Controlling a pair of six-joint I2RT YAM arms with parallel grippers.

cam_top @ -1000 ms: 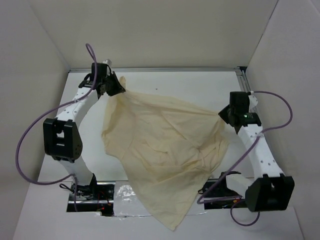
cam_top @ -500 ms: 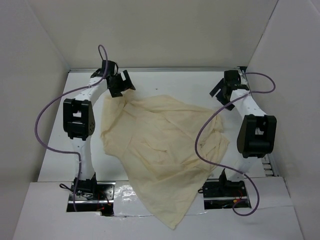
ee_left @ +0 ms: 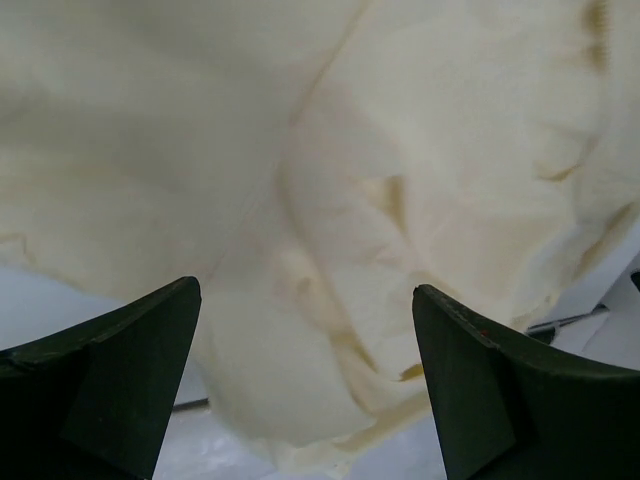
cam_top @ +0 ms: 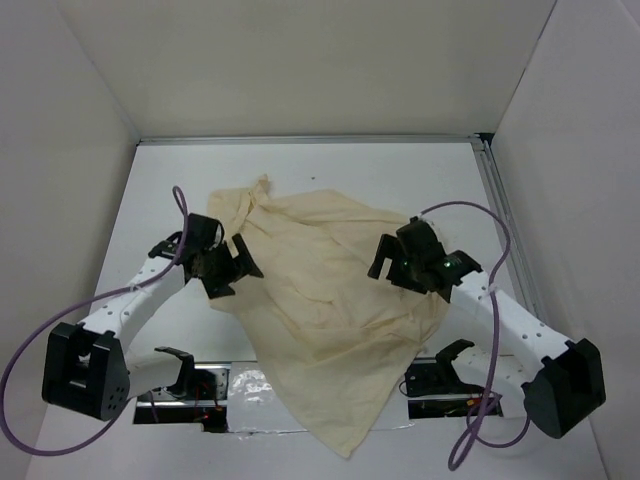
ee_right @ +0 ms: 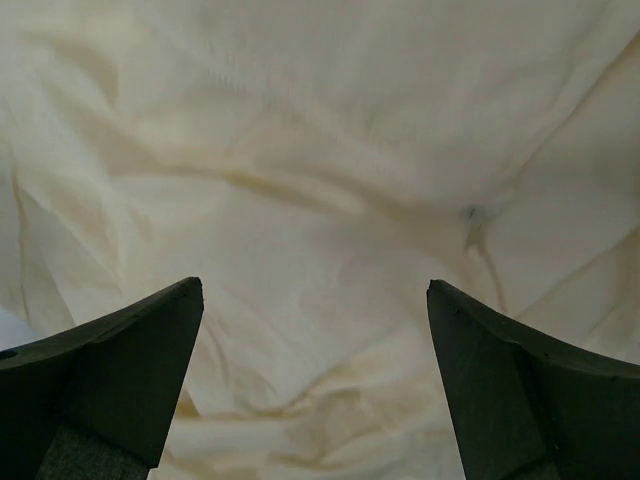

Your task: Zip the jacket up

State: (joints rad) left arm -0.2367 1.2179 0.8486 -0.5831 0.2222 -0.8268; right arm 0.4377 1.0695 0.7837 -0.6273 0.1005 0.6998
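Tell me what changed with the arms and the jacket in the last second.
The left gripper let go of the jacket's far-left corner, the right gripper its right corner; both drew back toward the near side, open above the cloth. The jacket stays spread on the table.

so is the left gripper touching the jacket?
No. Left wrist view shows left gripper open over the jacket, clear of it.
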